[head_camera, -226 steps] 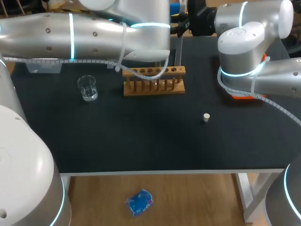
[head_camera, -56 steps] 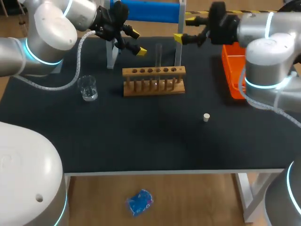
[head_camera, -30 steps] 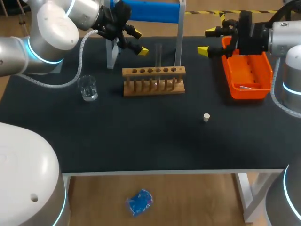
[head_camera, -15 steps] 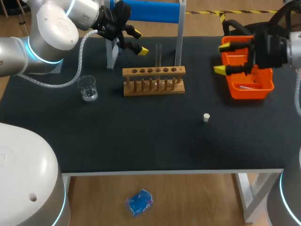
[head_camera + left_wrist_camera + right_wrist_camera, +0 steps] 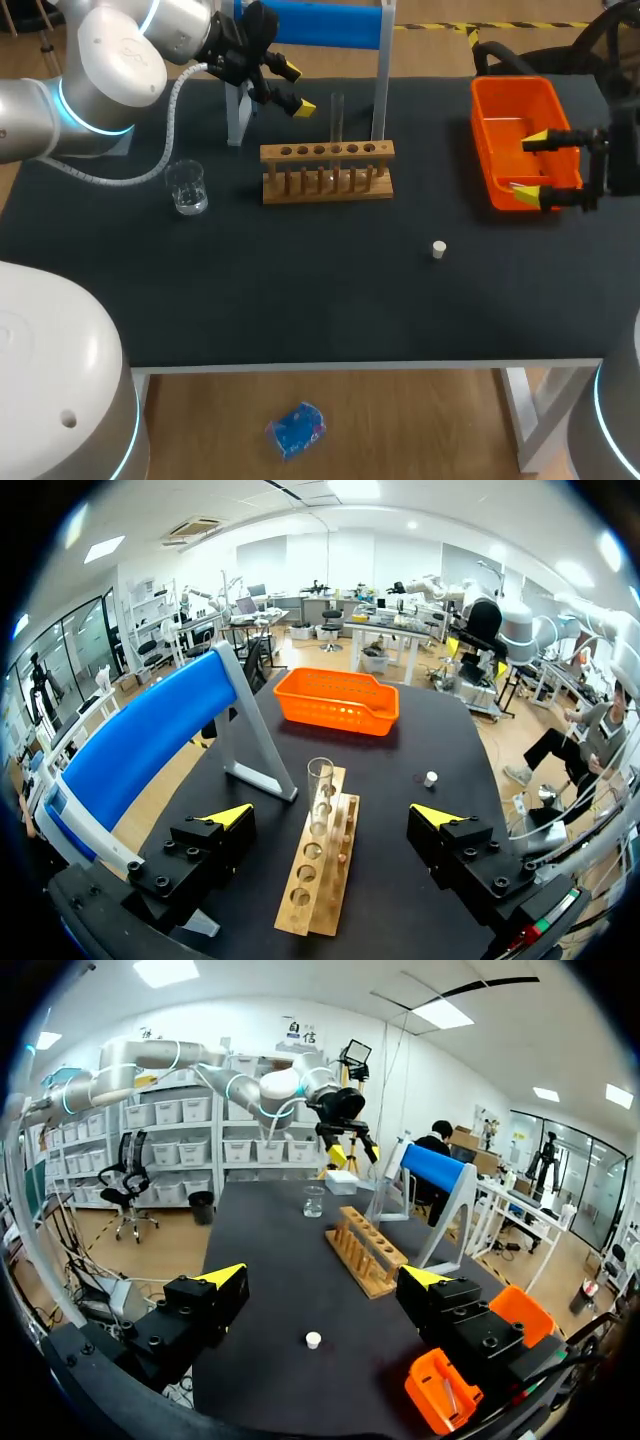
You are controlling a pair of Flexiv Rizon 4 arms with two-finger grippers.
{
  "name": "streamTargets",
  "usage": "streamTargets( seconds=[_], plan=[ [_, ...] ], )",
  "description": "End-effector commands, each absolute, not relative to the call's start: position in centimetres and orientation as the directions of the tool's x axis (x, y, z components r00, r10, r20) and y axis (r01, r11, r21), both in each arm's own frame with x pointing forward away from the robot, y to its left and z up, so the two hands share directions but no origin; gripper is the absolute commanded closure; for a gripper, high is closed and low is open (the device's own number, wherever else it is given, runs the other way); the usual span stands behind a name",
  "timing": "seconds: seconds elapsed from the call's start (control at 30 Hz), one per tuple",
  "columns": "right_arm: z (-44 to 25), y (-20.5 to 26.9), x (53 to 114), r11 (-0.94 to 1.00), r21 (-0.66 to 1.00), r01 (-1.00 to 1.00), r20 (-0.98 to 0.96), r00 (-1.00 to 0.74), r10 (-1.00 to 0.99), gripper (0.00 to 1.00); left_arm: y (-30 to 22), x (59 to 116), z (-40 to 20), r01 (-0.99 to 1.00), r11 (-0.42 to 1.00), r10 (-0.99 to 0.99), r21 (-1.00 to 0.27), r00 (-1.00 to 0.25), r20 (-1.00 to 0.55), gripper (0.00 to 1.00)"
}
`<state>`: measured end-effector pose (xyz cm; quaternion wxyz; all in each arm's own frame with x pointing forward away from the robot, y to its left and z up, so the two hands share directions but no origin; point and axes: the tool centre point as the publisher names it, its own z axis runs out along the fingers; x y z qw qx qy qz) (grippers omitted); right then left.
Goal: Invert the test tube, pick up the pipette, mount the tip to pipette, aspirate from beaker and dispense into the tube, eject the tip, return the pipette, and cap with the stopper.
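Looking down from above, the left gripper (image 5: 293, 90) hangs behind the wooden rack (image 5: 327, 172), its yellow-tipped fingers spread and holding nothing, just beside the glass test tube (image 5: 337, 115) that stands upright in the rack. I judge that standing it mouth-up readies it for filling. The beaker (image 5: 186, 187) sits well off to the rack's left and the white stopper (image 5: 438, 249) lies alone on the table nearer the front. The right gripper (image 5: 540, 170), also spread and empty, hovers at the near end of the orange tray (image 5: 483, 130). I cannot pick out the pipette. From the left wrist, the gripper (image 5: 332, 818) has the tube (image 5: 320, 792) and rack (image 5: 312, 890) lined up between its parted fingers, with the tray (image 5: 335, 718) and stopper (image 5: 429, 778) beyond and a blue stand (image 5: 150, 735) alongside. From the right wrist, the gripper (image 5: 323, 1280) is wide apart over the table, the stopper (image 5: 313, 1340) just ahead and below, the rack (image 5: 365, 1250) and beaker (image 5: 314, 1200) farther on, and the tray (image 5: 440, 1400) close beside one finger.
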<state>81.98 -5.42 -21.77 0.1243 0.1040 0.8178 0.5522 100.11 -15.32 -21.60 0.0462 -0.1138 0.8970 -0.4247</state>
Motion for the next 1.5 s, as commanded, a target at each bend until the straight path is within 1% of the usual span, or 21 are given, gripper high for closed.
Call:
streamTargets(
  seconds=[0.03,0.17,0.3,0.4,0.57,0.63,0.77,1.03,1.4,1.5],
  plan=[
    [-21.5,-5.7,81.6,0.37,0.928,0.033,-0.089,-0.947,0.308,0.0,-15.3,100.2,-21.5,-0.167,0.617,-0.243,-0.769,-0.97,0.016,0.0],
    [-21.7,-5.3,81.8,0.371,0.928,0.03,-0.089,-0.951,0.298,0.0,-15.3,100.2,-21.5,-0.167,0.617,-0.243,-0.769,-0.97,0.016,0.0],
    [-22.8,-4.7,81.8,0.412,0.91,0.046,-0.089,-0.949,0.304,0.0,-15.3,100.2,-21.5,-0.167,0.617,-0.243,-0.769,-0.97,0.016,0.0],
    [-24.1,-4.6,80.9,0.455,0.889,0.055,-0.105,-0.942,0.318,0.0,-15.3,100.2,-21.5,-0.167,0.617,-0.243,-0.769,-0.97,0.016,0.0],
    [-26.1,-4.2,79.9,0.473,0.878,0.072,-0.11,-0.932,0.346,0.0,-15.3,100.2,-21.5,-0.167,0.617,-0.243,-0.769,-0.97,0.016,0.0],
    [-27.1,-3.9,79.4,0.46,0.884,0.087,-0.089,-0.934,0.347,0.0,-15.3,100.2,-21.5,-0.167,0.617,-0.243,-0.769,-0.97,0.016,0.0],
    [-28.8,-3.2,78.9,0.493,0.865,0.089,-0.087,-0.943,0.322,0.0,-15.3,100.2,-21.5,-0.167,0.617,-0.243,-0.769,-0.97,0.016,0.0],
    [-31.9,-3.1,80.0,0.545,0.826,0.144,-0.053,-0.943,0.329,0.0,-15.3,100.2,-21.5,-0.167,0.617,-0.243,-0.769,-0.97,0.016,0.0],
    [-31.9,-3.1,80.0,0.545,0.826,0.144,-0.053,-0.943,0.329,0.0,-15.3,100.2,-21.5,-0.167,0.617,-0.243,-0.769,-0.97,0.016,0.0],
    [-33.5,-2.3,80.9,0.558,0.81,0.179,-0.015,-0.945,0.326,0.0,-15.3,100.2,-21.5,-0.167,0.617,-0.243,-0.769,-0.97,0.016,0.0]
  ],
)
